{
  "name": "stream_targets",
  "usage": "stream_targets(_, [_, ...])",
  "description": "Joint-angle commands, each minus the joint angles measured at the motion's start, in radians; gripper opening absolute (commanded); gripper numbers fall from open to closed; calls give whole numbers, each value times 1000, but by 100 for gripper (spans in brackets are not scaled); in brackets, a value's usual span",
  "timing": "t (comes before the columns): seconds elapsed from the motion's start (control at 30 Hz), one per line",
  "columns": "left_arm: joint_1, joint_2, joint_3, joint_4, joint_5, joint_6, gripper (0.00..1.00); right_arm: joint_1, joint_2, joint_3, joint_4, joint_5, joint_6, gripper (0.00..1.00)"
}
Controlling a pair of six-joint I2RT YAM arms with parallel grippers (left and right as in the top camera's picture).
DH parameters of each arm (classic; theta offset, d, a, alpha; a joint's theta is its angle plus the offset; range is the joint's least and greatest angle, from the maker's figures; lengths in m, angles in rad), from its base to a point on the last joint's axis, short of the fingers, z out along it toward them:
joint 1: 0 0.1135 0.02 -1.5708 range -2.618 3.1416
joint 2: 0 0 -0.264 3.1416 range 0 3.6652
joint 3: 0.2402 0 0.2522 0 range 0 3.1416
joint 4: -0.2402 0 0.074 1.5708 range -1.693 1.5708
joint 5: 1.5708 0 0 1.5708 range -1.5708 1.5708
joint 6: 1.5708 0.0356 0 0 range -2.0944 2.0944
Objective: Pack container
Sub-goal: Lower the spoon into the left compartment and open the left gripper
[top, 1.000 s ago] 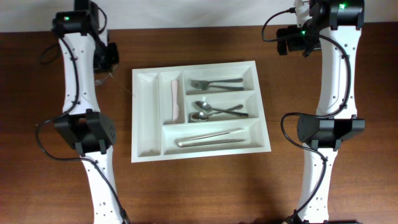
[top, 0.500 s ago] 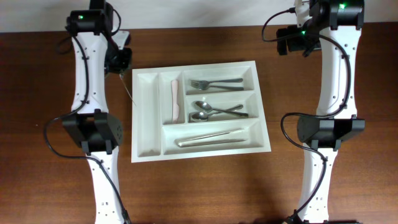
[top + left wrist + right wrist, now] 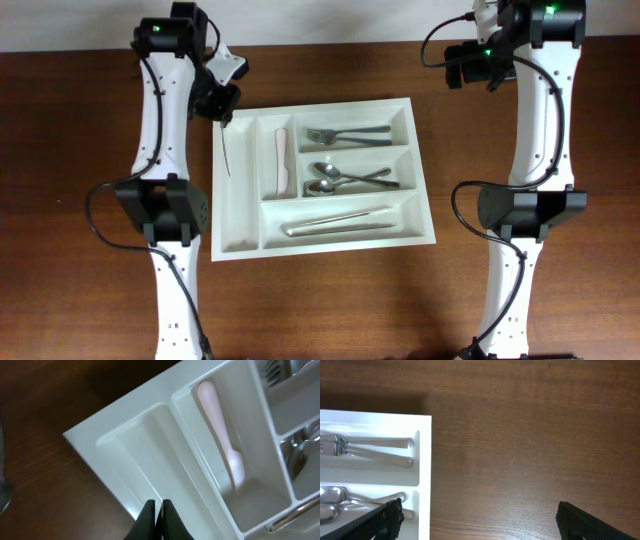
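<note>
I see open tabletop (image 3: 520, 435) right of the cutlery tray (image 3: 235, 235). Its leftmost compartment (image 3: 150, 455) lies free; a pink utensil (image 3: 220, 430) fills the next.

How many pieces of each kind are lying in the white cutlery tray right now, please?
Forks: 2
Spoons: 2
Pink plastic utensil: 1
Long silver pieces, kind unclear: 2
Total in the cutlery tray: 7
</note>
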Motion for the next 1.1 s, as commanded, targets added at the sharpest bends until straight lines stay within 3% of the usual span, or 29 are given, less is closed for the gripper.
stream_targets(0.0, [-8,54,10,-3,27,38,2,3,-31,10,-6,-10,2,99])
stream_targets(0.47, [-16,122,-8,-3,38,31,2,3,-31,10,-6,-10,2,99])
stream_targets(0.5, [-16,123,-8,-3,39,29,2,3,-31,10,-6,-10,2,99])
stream_targets(0.57, [-16,123,-8,-3,38,29,21,3,-31,10,-6,-10,2,99])
stream_targets(0.63, [-16,123,-8,-3,38,29,27,3,-31,10,-6,-10,2,99])
stream_targets(0.87, [-16,123,-8,-3,39,26,27,3,-31,10,-6,-9,2,99])
stream_targets(1.07, [-16,122,0,16,38,-56,28,3,-31,10,-6,-10,2,99])
